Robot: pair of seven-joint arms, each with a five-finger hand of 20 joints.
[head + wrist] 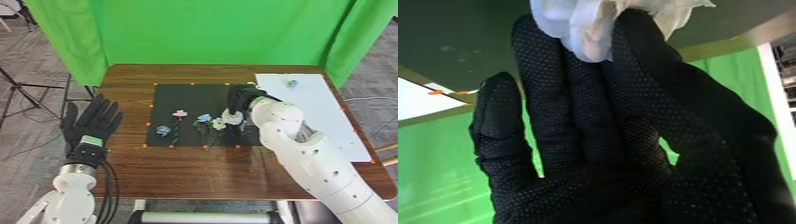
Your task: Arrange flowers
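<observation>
Pinching: right hand (pixel 589 185), thumb and fingers on white flower (pixel 576 22) petals
White flower: right of centre, head view, over dark mat (pixel 191 92)
Lift, as judged: slow, light pressure, clear of cream flower (pixel 218 124); petals may crush
Left hand (pixel 90 120): far left, fingers partly open
</observation>
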